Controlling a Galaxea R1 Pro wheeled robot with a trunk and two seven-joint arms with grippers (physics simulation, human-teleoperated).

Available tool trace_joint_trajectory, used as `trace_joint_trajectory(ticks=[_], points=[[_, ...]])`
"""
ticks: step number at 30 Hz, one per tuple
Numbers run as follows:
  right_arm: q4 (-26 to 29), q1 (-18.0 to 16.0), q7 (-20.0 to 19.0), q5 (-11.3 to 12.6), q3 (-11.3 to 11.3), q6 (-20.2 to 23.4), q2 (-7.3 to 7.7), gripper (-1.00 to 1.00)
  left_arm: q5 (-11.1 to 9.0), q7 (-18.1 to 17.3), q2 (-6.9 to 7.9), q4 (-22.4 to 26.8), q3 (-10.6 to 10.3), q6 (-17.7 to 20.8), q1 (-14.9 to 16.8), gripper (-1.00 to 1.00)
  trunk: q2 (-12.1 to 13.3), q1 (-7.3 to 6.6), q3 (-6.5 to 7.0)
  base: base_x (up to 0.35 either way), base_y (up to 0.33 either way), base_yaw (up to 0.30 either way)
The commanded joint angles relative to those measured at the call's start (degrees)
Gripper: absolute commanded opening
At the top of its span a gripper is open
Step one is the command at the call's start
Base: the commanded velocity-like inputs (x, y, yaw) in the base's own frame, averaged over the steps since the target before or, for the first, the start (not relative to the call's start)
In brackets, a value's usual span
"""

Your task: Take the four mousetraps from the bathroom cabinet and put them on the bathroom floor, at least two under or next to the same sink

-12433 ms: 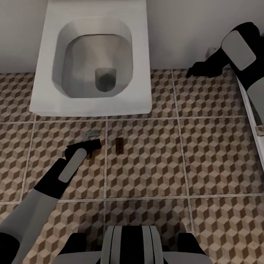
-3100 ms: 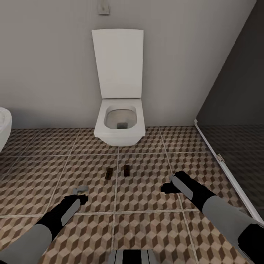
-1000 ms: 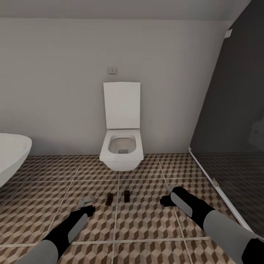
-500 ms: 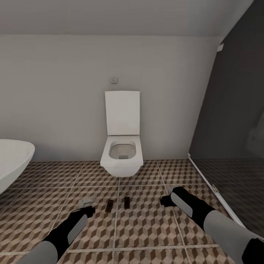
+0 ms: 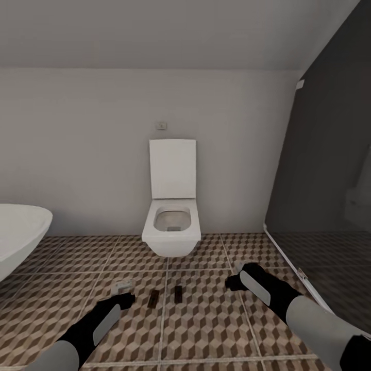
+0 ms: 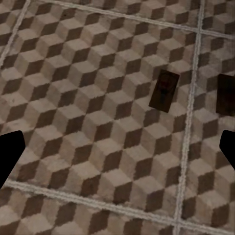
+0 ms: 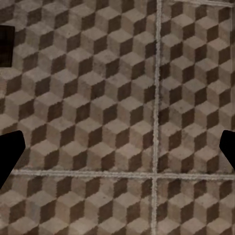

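Mousetraps, two counted: one (image 5: 153,298) and another (image 5: 178,294) flat on the bathroom floor (image 5: 206,330), between left gripper (image 5: 122,291) and right gripper (image 5: 234,275), untouched. Both fingers spread wide, empty.

Under the arms the bathroom floor (image 5: 216,330) reads as matt square tiles printed with a brown, beige and grey cube pattern, the pale grout lines slightly rough-edged. Two small dark flat rectangular mousetraps (image 5: 153,298) lie there looking dull and wood-brown, their metal parts too small to make out. The white toilet with its tall rectangular lid (image 5: 172,216) looks smooth, ceramic-like, softly glossy. The rounded white sink (image 5: 18,232) has the same smooth sheen. The smoked glass panel (image 5: 324,170) is dark and sleek; the plain grey wall (image 5: 77,154) is flat matt.
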State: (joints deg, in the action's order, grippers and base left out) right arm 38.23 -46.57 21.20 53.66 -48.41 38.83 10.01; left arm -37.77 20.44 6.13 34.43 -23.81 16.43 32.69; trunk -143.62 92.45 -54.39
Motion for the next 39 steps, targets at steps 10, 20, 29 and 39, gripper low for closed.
trace_joint_trajectory(ticks=[10,20,29,39], points=[[0.0,-0.1,0.5,0.6,-0.4,0.0,0.01,1.0,-0.5,-0.1,0.1,-0.9,-0.5,0.1,0.0,1.0,0.1,-0.27,2.16,0.0,0.0,0.0],[0.0,-0.1,0.6,0.6,-0.4,0.0,-0.06,1.0,-0.6,0.0,0.11,-1.0,-0.4,0.1,0.0,1.0,0.2,-0.52,4.37,0.0,0.0,0.0],[-0.1,0.0,0.6,0.6,-0.5,0.0,-0.02,1.0,-0.6,0.1,0.11,-1.0,-0.4,0.1,0.0,1.0,0.4,-0.76,6.37,0.0,0.0,0.0],[-0.2,-0.1,0.7,0.6,-0.5,-0.1,-0.07,1.0,-0.6,0.1,0.11,-1.0,-0.4,0.1,0.0,1.0,4.0,-2.76,8.2,0.0,0.0,0.0]])
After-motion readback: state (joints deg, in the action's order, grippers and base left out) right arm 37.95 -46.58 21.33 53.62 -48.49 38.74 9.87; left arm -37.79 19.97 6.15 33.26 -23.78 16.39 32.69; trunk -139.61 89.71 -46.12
